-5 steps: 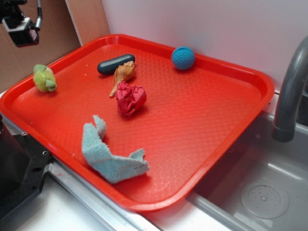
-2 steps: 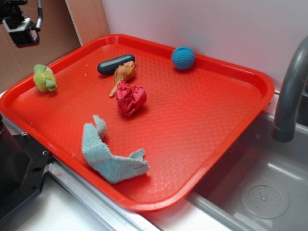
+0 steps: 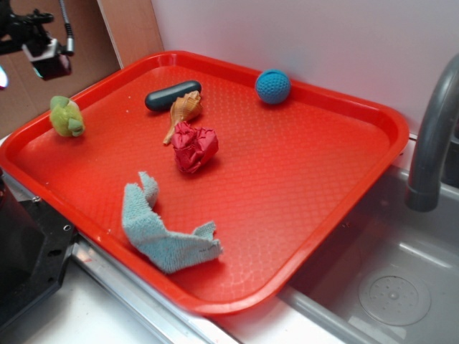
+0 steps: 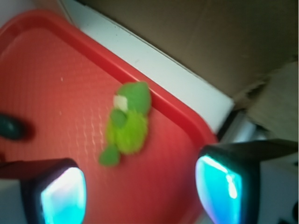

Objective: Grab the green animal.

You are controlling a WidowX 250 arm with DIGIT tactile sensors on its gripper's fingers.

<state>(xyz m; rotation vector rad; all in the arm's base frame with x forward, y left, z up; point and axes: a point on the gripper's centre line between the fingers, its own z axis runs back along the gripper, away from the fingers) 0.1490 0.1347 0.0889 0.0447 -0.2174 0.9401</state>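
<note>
The green animal is a small yellow-green plush lying near the left rim of the red tray. In the wrist view the green animal lies blurred on the tray, ahead of my two fingertips and a little left of the middle. My gripper is open, with only tray floor between its pads. From the exterior view only the arm's end shows at the upper left, raised above and behind the plush, apart from it.
On the tray lie a dark capsule, a tan seashell, a crumpled red lump, a blue ball and a pale blue-green cloth. A grey faucet and sink stand to the right. Cardboard stands behind the tray's left corner.
The arm's end has shifted right and slightly down, closer to the tray's left corner. The plush and the other objects have not moved.
</note>
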